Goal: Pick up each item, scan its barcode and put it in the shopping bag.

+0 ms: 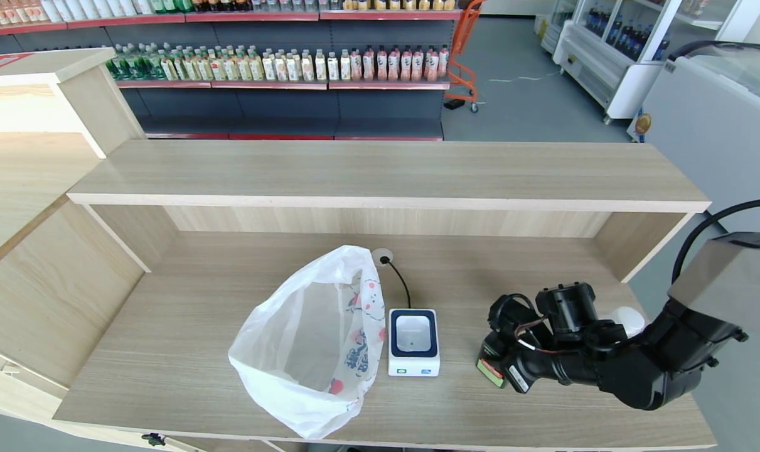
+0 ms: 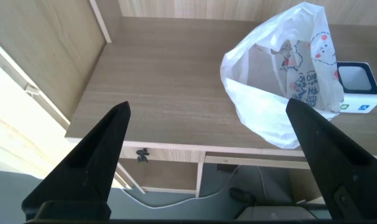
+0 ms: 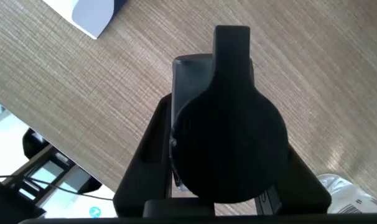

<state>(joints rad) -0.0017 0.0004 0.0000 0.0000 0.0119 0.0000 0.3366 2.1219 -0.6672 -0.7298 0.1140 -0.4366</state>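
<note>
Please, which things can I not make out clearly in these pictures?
Held item: right wrist view, mostly hidden by the gripper; its kind and barcode cannot be told.
White item: head view, mostly hidden behind the right arm.
Shopping bag: head view, its own near wall hides the bottom, so contents are uncertain.

White item point(image 1: 632, 320) partly hidden

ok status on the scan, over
Left end effector open, empty. Right end effector shut on a small item, low beside the scanner. Shopping bag open; nothing blocks the scanner.
</note>
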